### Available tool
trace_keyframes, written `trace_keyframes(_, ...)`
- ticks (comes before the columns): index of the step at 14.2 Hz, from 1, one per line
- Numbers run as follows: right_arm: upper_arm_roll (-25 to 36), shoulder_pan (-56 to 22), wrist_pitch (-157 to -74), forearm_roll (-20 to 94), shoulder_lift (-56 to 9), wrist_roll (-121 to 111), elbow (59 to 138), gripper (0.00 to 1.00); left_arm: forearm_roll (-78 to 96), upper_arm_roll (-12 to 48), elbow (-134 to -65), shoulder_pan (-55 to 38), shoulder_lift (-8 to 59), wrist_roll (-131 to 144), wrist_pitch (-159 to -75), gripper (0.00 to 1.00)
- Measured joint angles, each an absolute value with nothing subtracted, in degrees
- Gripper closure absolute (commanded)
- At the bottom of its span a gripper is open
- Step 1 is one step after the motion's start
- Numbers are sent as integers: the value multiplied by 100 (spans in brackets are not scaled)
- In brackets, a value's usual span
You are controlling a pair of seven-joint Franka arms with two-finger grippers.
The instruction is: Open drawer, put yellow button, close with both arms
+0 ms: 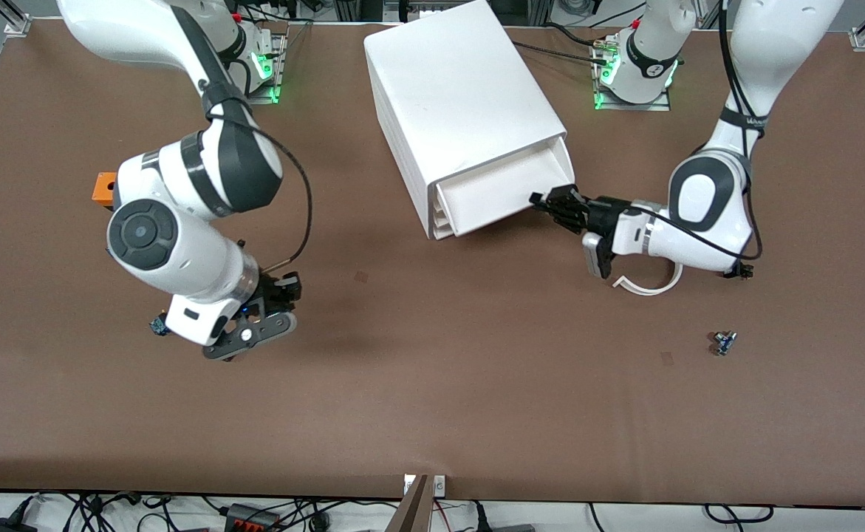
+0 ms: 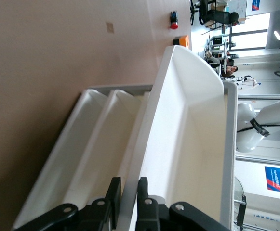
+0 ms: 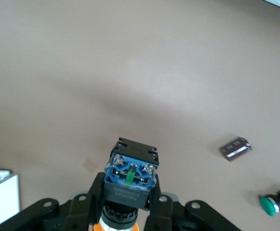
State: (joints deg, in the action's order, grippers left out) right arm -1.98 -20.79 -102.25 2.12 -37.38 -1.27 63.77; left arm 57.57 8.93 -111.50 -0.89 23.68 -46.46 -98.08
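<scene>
The white cabinet (image 1: 462,96) stands on the table between the two arm bases. Its top drawer (image 1: 495,193) is pulled a little way out. My left gripper (image 1: 543,201) is shut on the drawer's front wall at the corner toward the left arm's end. In the left wrist view the thin white wall (image 2: 144,144) runs between the two fingers of that gripper (image 2: 128,192). My right gripper (image 3: 130,192) is shut on the yellow button (image 3: 130,180), blue base outward and orange cap down between the jaws. In the front view it (image 1: 284,287) hangs over bare table toward the right arm's end.
An orange block (image 1: 105,188) lies by the right arm's elbow. A red-capped switch (image 2: 173,19) lies near it. A green-capped switch (image 3: 273,204) lies on the table, and a small blue-based switch (image 1: 724,342) lies toward the left arm's end, nearer the front camera than the left gripper.
</scene>
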Motion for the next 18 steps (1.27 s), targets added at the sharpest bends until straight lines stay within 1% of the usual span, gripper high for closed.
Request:
trace_keyframes(1, -242, -2186, -10224, 216, -3712, -53, 6372, 100, 5707, 894, -11009, -48, 2471, -4646, -9779, 82)
trace_keyframes(3, -270, -2525, -10232, 219, -3681, 270, 6340, 100, 5604, 897, -10793, -11, 2606, -4644, -9737, 0)
trace_keyframes(6, -293, -3140, -10235, 219, -3593, 890, 6051, 100, 5460, 891, -10657, 39, 2663, -4361, -9765, 0)
trace_keyframes(8, -293, -3546, -10242, 218, -3542, 1437, 5999, 100, 5304, 877, -10471, 116, 2662, -4067, -9680, 0)
trace_keyframes(10, -294, -3874, -10285, 215, -3556, 1955, 6000, 100, 4770, 841, -9957, 190, 2646, -3401, -9287, 0)
trace_keyframes(14, -297, -4207, -10376, 218, -3604, 2534, 5995, 100, 3427, 830, -8627, 288, 2524, -1650, -8174, 0)
trace_keyframes(16, -298, -4401, -10555, 218, -3724, 2708, 5922, 100, 2755, 833, -8166, 279, 2500, -947, -7746, 0)
trace_keyframes(18, -297, -4591, -10798, 218, -3867, 2767, 5856, 100, 2031, 852, -7868, 266, 2493, -409, -7518, 0)
